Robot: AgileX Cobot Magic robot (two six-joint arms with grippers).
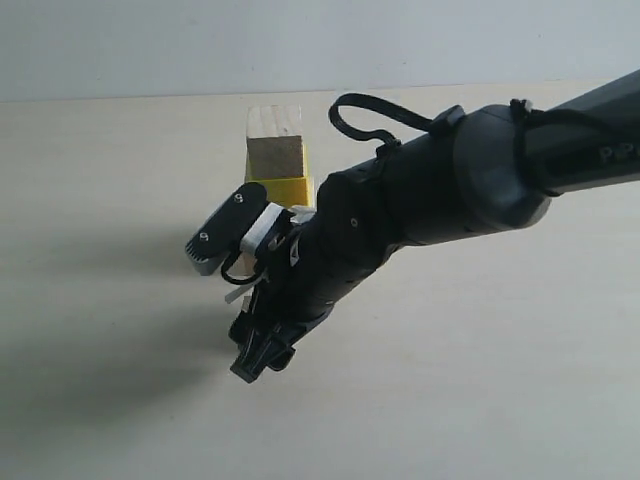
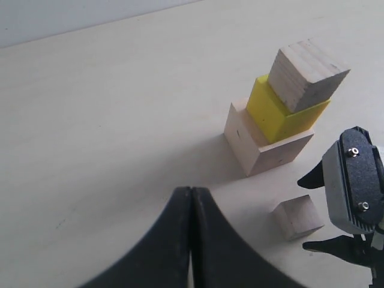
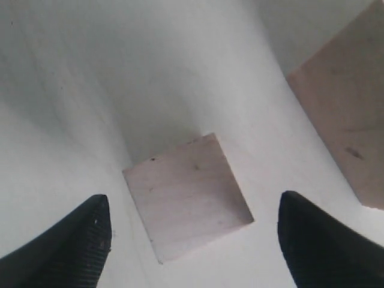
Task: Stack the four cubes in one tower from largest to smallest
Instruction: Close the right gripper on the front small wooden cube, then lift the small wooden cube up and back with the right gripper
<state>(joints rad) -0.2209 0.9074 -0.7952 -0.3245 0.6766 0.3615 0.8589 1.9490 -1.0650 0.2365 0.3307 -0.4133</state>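
A tower stands on the table: the large pale wooden cube (image 2: 258, 147) at the bottom, the bright yellow cube (image 2: 279, 114) on it, and a bare wooden cube (image 2: 306, 75) on top. The smallest wooden cube (image 3: 189, 195) lies on the table beside the tower, apart from it. My right gripper (image 3: 193, 198) hangs open over this small cube, one finger on each side and neither touching it. In the exterior view the right gripper (image 1: 235, 300) hides the small cube and the tower's base. My left gripper (image 2: 191, 191) is shut on nothing, well back from the tower.
The pale table (image 1: 100, 200) spreads flat around the tower, with a grey wall (image 1: 150, 40) behind its far edge. The right arm (image 1: 480, 180) reaches in from the right, across the middle. Its shadow falls at the left front.
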